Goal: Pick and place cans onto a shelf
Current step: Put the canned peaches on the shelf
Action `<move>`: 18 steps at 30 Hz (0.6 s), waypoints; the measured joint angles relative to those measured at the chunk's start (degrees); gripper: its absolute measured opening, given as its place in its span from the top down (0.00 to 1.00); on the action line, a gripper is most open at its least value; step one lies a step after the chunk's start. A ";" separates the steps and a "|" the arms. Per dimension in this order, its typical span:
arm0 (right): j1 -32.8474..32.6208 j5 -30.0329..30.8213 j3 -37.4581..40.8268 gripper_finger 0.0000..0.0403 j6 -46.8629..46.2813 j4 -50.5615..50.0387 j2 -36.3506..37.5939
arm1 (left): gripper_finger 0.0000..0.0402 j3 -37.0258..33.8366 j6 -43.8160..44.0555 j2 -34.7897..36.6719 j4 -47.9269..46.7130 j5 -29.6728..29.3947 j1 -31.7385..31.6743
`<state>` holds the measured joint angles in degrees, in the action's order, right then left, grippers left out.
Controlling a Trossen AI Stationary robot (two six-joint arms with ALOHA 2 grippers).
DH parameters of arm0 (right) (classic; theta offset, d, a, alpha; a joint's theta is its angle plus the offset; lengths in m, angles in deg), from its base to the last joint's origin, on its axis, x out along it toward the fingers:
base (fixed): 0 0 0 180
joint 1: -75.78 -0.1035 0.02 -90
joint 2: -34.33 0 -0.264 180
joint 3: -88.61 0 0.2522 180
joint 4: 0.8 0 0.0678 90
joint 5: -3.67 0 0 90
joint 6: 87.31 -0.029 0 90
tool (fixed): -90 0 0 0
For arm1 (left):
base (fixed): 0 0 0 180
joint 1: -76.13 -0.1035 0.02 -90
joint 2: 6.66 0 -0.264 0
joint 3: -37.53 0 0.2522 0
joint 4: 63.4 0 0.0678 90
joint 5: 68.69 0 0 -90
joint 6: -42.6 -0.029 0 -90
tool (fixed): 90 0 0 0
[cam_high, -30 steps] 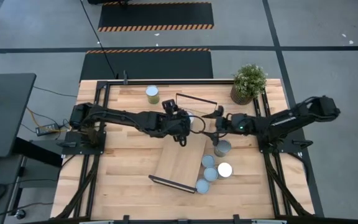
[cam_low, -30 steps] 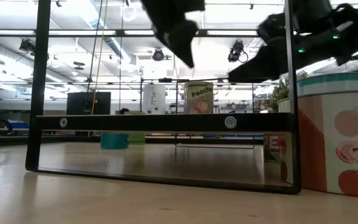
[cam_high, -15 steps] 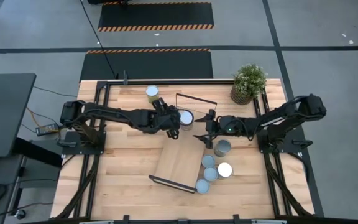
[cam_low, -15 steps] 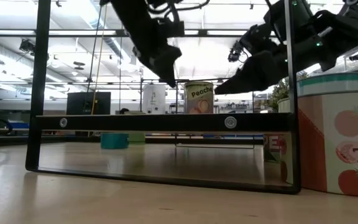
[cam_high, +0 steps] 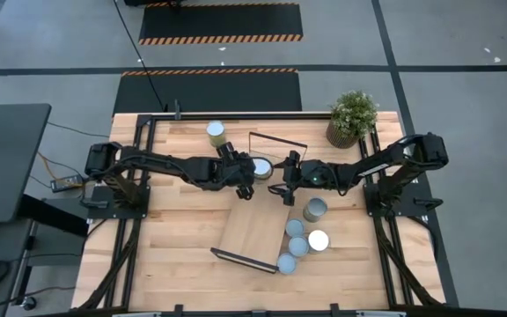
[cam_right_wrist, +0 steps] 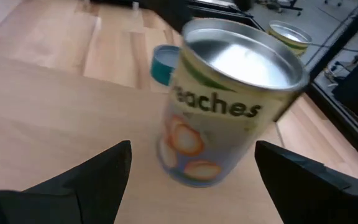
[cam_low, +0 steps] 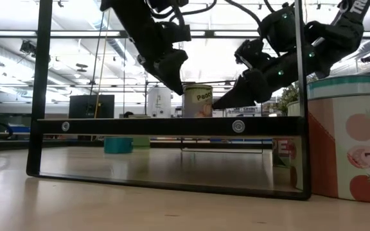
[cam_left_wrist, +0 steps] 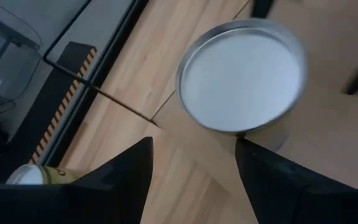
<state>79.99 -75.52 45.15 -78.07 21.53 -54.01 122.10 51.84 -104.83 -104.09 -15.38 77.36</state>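
potted green plant (cam_high: 352, 117) at the table's far right corner, dark desk (cam_high: 3, 163) left of the table

Left arm: stretched rightward across the far half of the table, left gripper (cam_high: 247, 170) near centre, fingers (cam_left_wrist: 126, 177) spread apart. Right arm: reached leftward to meet it, right gripper (cam_high: 287, 173) close by, fingers (cam_right_wrist: 98, 171) likewise spread wide.
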 joint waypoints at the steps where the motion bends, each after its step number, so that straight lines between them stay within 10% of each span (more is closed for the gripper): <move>1: 0.28 0.00 0.00 0.13 0.00 0.42 -0.04 | 0.42 0.00 0.49 0.00 -0.19 0.00 0.20; 18: 1.46 6.42 0.00 0.13 2.49 5.14 0.05 | 0.42 0.02 -0.88 -0.02 -3.44 3.50 0.66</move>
<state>81.45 -69.10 45.15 -75.58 26.67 -53.96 122.12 50.97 -104.86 -107.53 -11.88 78.02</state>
